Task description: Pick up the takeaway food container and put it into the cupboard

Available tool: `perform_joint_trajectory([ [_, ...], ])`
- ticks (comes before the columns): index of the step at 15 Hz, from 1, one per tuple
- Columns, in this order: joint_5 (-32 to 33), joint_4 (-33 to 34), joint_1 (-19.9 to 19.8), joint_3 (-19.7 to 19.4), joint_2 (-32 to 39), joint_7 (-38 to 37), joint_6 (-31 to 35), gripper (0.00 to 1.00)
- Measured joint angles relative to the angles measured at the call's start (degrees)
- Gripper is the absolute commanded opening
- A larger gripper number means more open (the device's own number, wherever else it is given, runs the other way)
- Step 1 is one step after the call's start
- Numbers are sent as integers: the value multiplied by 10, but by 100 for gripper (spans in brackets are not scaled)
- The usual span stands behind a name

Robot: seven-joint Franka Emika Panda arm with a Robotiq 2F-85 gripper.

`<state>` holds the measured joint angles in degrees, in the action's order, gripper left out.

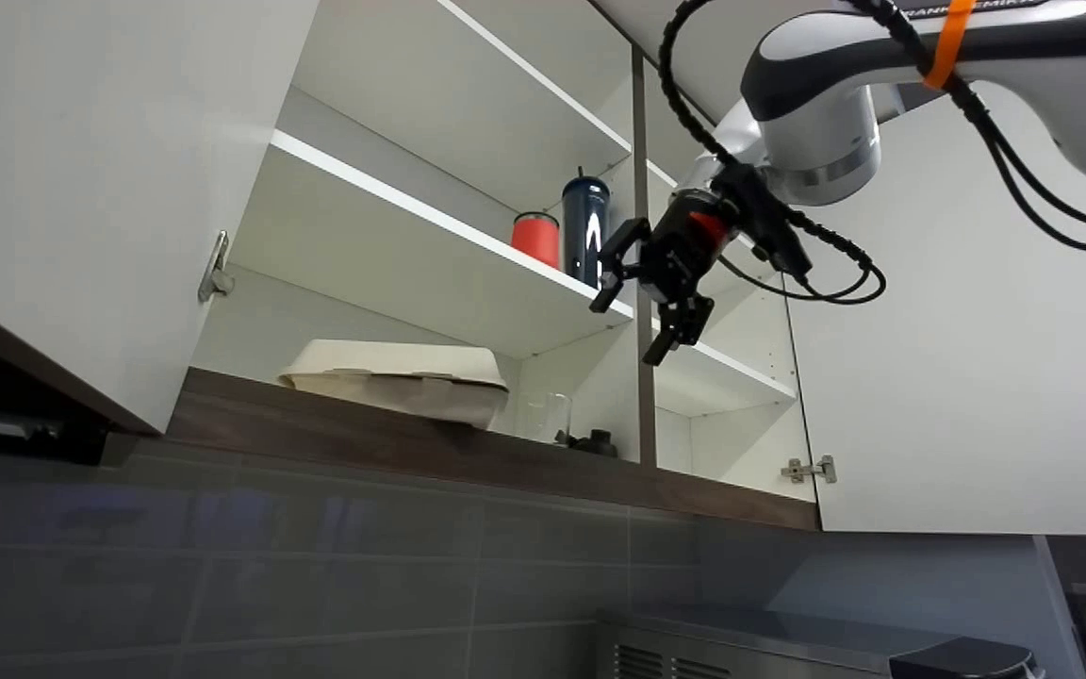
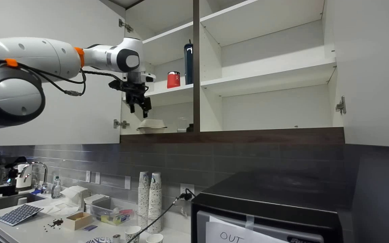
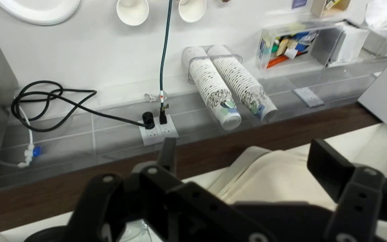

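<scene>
A white-cream takeaway food container is lying in the lowest compartment of an open white cupboard while the gripper is hovering above and apart from it, fingers standing wide apart and gripping nothing. In the wrist view, the gripper's own body is hiding part of the container. In an exterior view the container is appearing to cross the wood-brown bottom edge, though whether it is truly overhanging is hard to judge. Near the container, a clear glass is showing only faintly, a small dark object just beyond it looking too indistinct to name. On the shelf above the container, a red cup and a dark bottle are standing in both exterior views. Below the container, the wrist view alone is revealing a coiled black cable; an exterior view alone is showing a faucet and a handwritten sign, its lower part being cut off.
</scene>
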<state>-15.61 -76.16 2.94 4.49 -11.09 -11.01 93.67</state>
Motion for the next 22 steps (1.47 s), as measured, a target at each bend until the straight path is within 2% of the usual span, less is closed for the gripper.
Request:
perform_joint_trajectory([
  [4, -43, -91, 0, -30, -58, 83, -8, 100],
  [11, -52, -233, 1, -56, -138, 195, 1, 100],
  [20, -52, -331, 5, -69, -209, 275, 26, 100],
  [22, -52, -351, 7, -68, -224, 282, 76, 100],
])
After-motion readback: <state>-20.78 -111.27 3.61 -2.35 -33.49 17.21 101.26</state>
